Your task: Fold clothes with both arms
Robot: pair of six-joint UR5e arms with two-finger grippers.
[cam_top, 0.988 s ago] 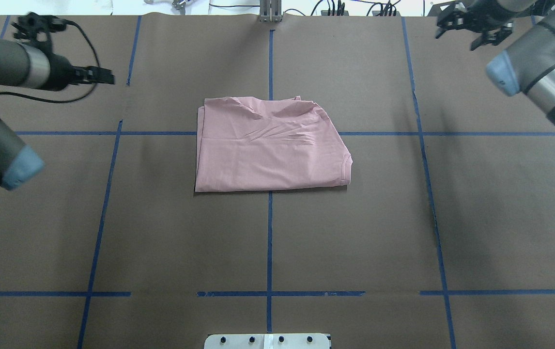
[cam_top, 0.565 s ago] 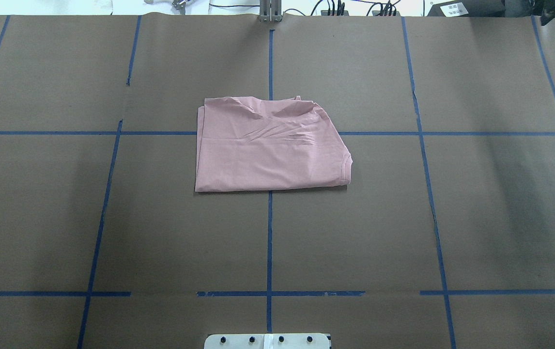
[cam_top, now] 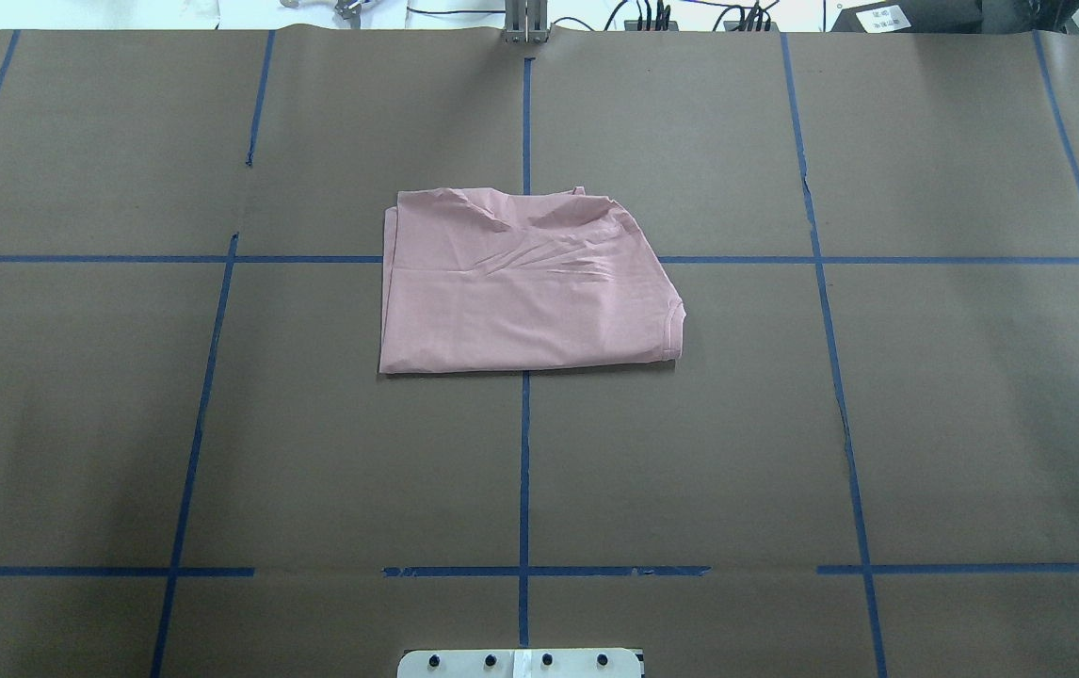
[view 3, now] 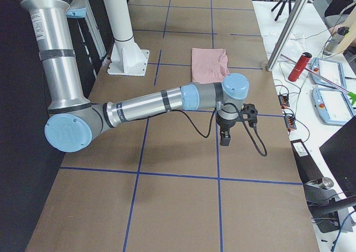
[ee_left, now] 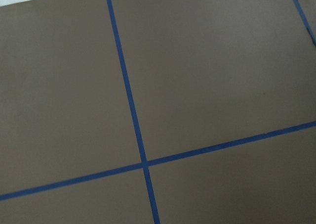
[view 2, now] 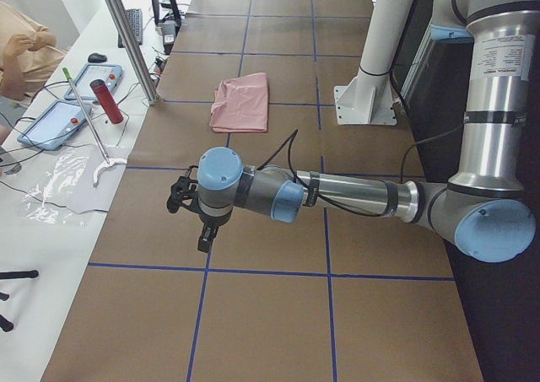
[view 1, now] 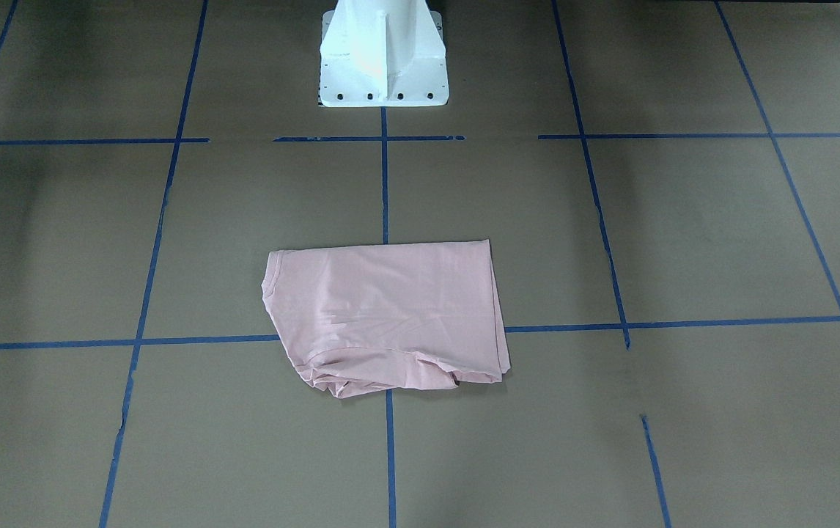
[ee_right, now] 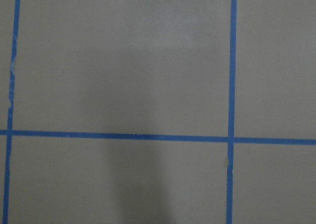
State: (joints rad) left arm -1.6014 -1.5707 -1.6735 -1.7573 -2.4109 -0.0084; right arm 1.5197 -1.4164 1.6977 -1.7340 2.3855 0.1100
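Note:
The pale pink T-shirt (cam_top: pixel 521 282) lies folded into a rough rectangle on the brown paper at the table's middle, plain side up, its print hidden. It also shows in the front-facing view (view 1: pixel 383 312) and both side views (view 2: pixel 243 102) (view 3: pixel 208 63). Neither arm shows in the overhead or front-facing views. My left gripper (view 2: pixel 189 209) hangs over the table's left end, far from the shirt. My right gripper (view 3: pixel 233 123) hangs over the right end, also far from it. I cannot tell whether either is open or shut. Both wrist views show paper and blue tape lines, and the left one also a white strip past the paper's edge.
The white pedestal base (view 1: pixel 382 59) stands at the robot's side of the table. A metal post (view 2: pixel 126 36) and a bench with tablets and a red bottle (view 2: pixel 106 101) run along the far edge. Blue tape (cam_top: pixel 524 452) grids the paper.
Both arms, seen at the overhead view's upper corners a second ago, have swung outward and left that view. The shirt has not moved.

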